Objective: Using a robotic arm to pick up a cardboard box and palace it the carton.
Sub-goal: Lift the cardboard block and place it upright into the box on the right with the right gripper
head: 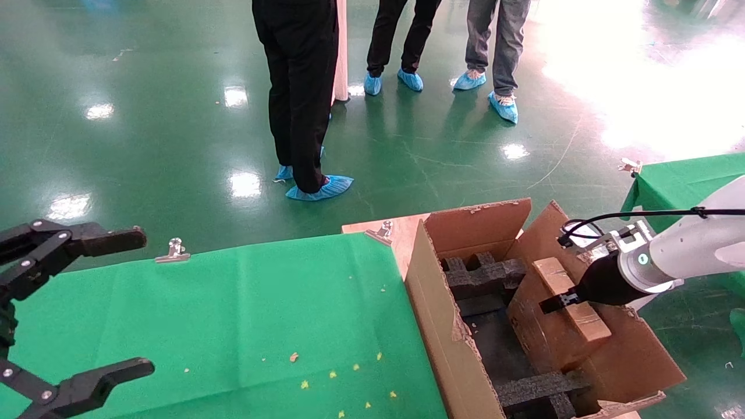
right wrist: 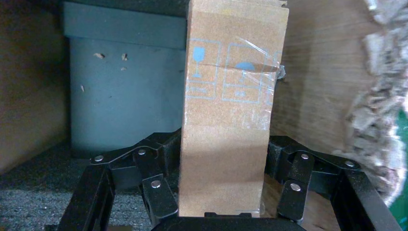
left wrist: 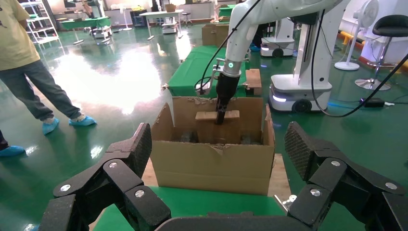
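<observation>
I see the green floor (head: 174, 116) first, with three people (head: 300, 87) standing on it, all cut off above the waist in head view, all in blue shoe covers (head: 320, 187). Then the counter (head: 233, 314) under a green cloth, pinned by two metal clips (head: 173, 250) I can count along its far edge; yellow crumbs (head: 332, 375) scattered on it, too small to identify. A second green-covered counter (head: 681, 180) shows at my right, mostly cut off.

The carton (head: 442, 326) sits at the counter's right end, flaps open and ragged, black foam blocks (head: 483, 276) inside; its near end runs out of frame and its floor is mostly dark.

My robotic arm (head: 687, 250), the right one, reaches over the carton from the right. Its right gripper (head: 561, 301) has the jaws clenched on the cardboard box (head: 570, 305), one finger each side in the right wrist view. One box only. It hangs inside the carton's opening, against the right inner wall, above the foam. Long axis runs away from me in head view, tilted; blue handling symbols and clear tape (right wrist: 250, 70) on one face. What it rests on is hidden.

Left gripper (head: 131, 302) hovers at the counter's left edge, jaws released wide, arm cut off.
</observation>
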Robot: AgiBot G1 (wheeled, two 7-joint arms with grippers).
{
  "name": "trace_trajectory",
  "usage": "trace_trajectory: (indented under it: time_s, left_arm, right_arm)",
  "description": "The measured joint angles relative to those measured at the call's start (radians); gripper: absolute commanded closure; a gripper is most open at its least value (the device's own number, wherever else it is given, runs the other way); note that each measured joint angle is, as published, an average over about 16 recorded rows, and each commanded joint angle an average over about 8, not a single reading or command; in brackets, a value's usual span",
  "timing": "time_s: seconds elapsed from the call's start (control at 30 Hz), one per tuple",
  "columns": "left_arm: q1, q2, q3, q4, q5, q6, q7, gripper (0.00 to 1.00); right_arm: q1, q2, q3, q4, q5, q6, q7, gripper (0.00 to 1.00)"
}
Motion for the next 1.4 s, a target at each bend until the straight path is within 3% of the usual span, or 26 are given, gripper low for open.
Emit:
trace_trajectory:
  time_s: [0.4, 0.67, 0.7, 1.4]
  left_arm:
    - [0.000, 0.000, 0.000, 0.000, 0.000, 0.000, 0.000, 0.00]
    - [0.000, 0.000, 0.000, 0.000, -0.001, 0.000, 0.000, 0.00]
    - [0.000, 0.000, 0.000, 0.000, -0.001, 0.000, 0.000, 0.00]
    - [0.000, 0.000, 0.001, 0.001, -0.001, -0.001, 0.001, 0.00]
  right_arm:
    - [-0.053, -0.047, 0.007, -0.097, 0.024, -0.032, -0.063, 1.00]
    - [-0.066, -0.060, 0.014, -0.128, 0.037, -0.052, -0.091, 0.03]
    - [-0.067, -0.060, 0.014, -0.129, 0.038, -0.054, -0.093, 0.00]
    - [-0.055, -0.056, 0.014, -0.121, 0.036, -0.057, -0.094, 0.00]
